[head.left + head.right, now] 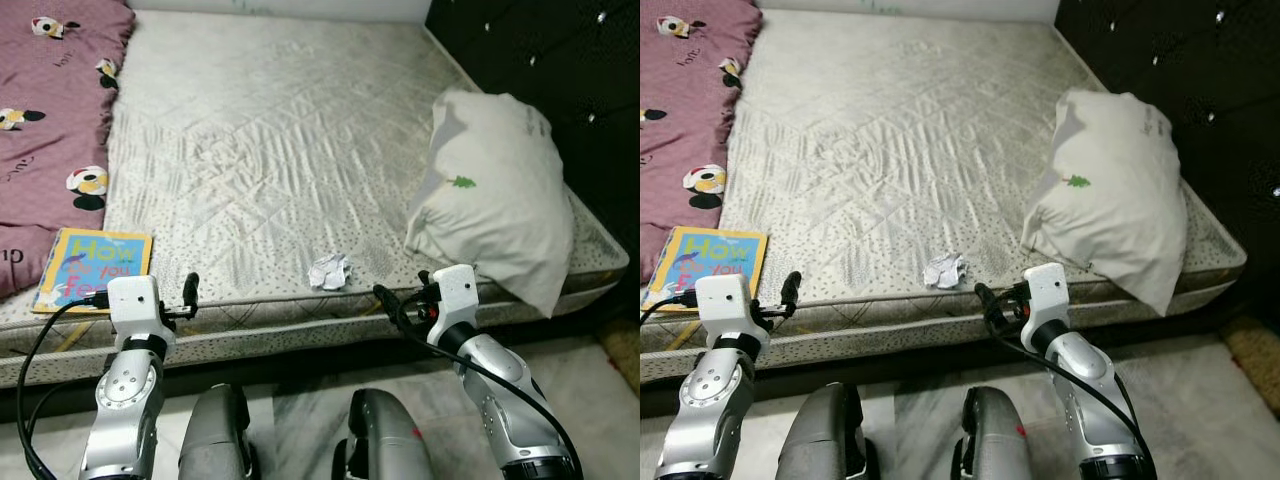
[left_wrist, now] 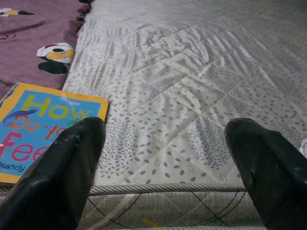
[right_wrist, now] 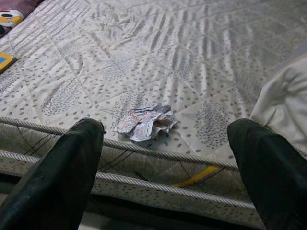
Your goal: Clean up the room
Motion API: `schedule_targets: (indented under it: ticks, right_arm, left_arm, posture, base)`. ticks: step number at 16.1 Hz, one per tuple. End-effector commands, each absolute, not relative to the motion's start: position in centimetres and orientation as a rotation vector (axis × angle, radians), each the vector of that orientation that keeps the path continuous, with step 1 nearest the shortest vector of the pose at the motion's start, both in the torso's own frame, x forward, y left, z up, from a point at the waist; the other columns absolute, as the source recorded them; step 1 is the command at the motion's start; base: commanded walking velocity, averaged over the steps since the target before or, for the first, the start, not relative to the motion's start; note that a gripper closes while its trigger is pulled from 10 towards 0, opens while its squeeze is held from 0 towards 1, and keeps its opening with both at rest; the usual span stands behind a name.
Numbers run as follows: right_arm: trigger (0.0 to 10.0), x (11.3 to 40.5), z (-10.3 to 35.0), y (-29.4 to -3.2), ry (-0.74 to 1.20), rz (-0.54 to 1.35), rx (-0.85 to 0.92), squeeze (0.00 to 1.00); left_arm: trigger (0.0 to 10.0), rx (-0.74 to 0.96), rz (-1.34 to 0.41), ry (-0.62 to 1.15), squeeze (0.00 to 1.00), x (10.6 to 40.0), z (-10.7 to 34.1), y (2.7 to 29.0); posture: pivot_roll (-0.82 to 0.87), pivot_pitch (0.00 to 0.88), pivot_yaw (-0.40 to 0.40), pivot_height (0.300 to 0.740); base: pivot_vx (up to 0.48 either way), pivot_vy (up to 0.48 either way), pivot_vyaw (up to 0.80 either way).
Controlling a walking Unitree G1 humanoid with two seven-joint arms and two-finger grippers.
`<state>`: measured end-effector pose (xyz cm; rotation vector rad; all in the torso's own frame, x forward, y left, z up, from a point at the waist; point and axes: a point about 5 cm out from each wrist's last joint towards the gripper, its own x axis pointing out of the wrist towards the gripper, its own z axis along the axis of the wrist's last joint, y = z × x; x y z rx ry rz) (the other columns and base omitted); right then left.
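A crumpled white paper wad (image 3: 146, 122) lies just ahead of the right gripper (image 3: 165, 177), jaws apart. The left gripper (image 2: 168, 167), also spread, faces bare mattress just right of a yellow-bordered blue picture book (image 2: 36, 127), its title cut off: "How Do Yo… Fee…".

Home bedroom: bare mattress (image 1: 300, 130), pillow (image 1: 495, 190), kids' book (image 1: 92, 268)

light: even, soft | shadows: faint | focus: sharp (near fingers (image 2: 57, 172) blurred) | glare: none
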<state>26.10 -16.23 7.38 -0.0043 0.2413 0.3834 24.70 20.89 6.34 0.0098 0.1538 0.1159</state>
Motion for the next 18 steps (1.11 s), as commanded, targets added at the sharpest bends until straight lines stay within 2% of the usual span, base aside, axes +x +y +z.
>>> schedule_targets:
  ticks: [1,7,13,15,18]
  right_arm:
    - [10.0,26.2,7.6,-16.7,0.238,0.385,-0.014,0.0]
    - [10.0,26.0,7.4,-16.4,0.242,0.412,-0.016,0.0]
    - [10.0,27.9,7.6,-14.8,0.22,0.479,-0.079,0.0]
    - [10.0,28.6,7.7,-14.3,0.22,0.478,-0.054,0.0]
    - [10.0,29.4,8.3,-13.5,0.192,0.495,-0.04,0.0]
  left_arm:
    - [10.0,0.008,0.111,0.161,0.0,24.7,6.3,20.7]
    - [10.0,0.021,0.115,0.169,0.0,24.7,6.1,20.7]
    - [10.0,0.054,0.125,0.135,0.0,25.4,6.7,21.3]
    - [10.0,0.051,0.128,0.133,0.0,25.4,6.7,21.4]
    - [10.0,0.048,0.133,0.132,0.0,25.1,6.7,21.4]
  posture:
    - [-0.01,0.094,-0.084,0.626]
    - [0.0,0.086,-0.081,0.572]
    - [0.0,0.084,-0.08,0.572]
    - [0.01,0.089,-0.083,0.572]
    - [0.02,0.102,-0.086,0.572]
  base:
    - [0.0,0.0,0.0]
    - [0.0,0.0,0.0]
    - [0.0,0.0,0.0]
    - [0.285,0.0,0.0]
    - [0.291,0.0,0.67]
